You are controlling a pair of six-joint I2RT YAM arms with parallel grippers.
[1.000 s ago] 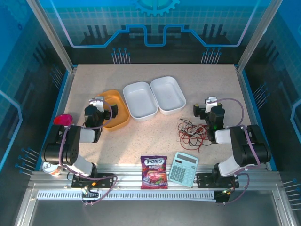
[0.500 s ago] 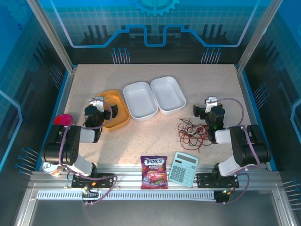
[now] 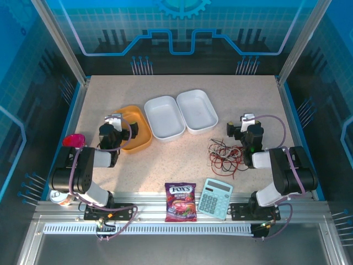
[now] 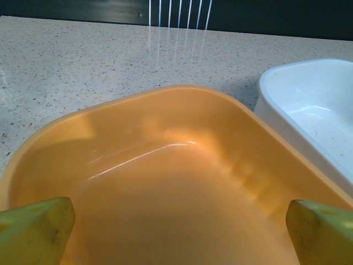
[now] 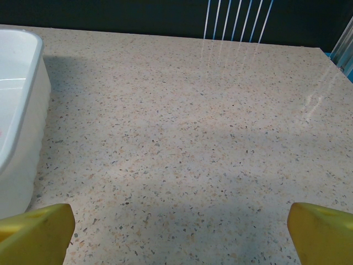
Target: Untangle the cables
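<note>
Nothing is seen to have moved since the earlier frames; both arms and every item are found at the same spots.

At 9 o'clock on the table (image 3: 182, 88), a pink-capped object (image 3: 73, 139) is seen beside the left arm's base. The left gripper (image 4: 176, 237) is held released, its yellow fingertips (image 4: 34, 232) spread wide over an orange bowl (image 4: 165, 165), which nothing is seen inside. Just at 3 o'clock of that bowl, two white trays (image 3: 164, 117) are set side by side, touching, toward 12 o'clock of the table centre.

At 6 o'clock, on the near edge, a purple candy bag (image 3: 180, 202) is laid, and a pale blue calculator (image 3: 215, 197) is placed just at 3 o'clock of it.

The cables (image 3: 225, 155) are left in one tangled heap at about 4 o'clock of the table centre, red loops nearest the calculator, black and pale strands toward 12 o'clock of the heap. The heap is touched by neither gripper.

The right gripper (image 5: 176, 234) is held just at 2 o'clock of the heap, likewise released, its fingertips wide apart over bare tabletop, with one white tray's wall at 9 o'clock in the wrist view.
</note>
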